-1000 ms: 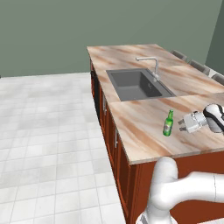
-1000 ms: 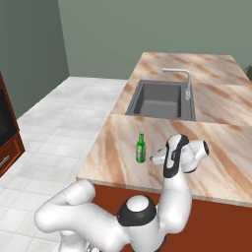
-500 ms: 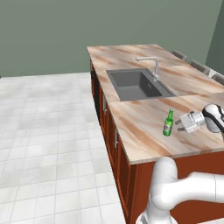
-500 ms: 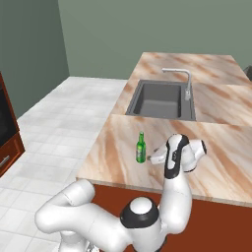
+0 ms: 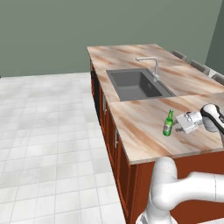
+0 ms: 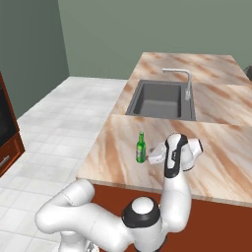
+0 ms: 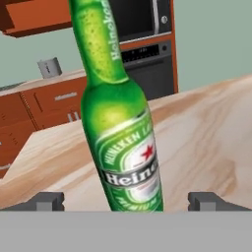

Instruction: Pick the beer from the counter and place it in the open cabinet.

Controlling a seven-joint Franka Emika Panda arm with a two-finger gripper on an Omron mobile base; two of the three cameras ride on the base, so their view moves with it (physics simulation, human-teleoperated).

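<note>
The tabletop (image 5: 144,127) is a long marble-look slab with a grey sink (image 5: 138,83) sunk in it and a faucet (image 5: 151,65) at the sink's 3 o'clock edge. The hand (image 5: 180,124) lies low over the slab, fingers spread fully apart and holding nothing. The beer (image 5: 168,123) stands upright at its 9 o'clock, just beside it; in the hand view the bottle (image 7: 118,128) sits between both fingertips (image 7: 47,201), untouched.
</note>
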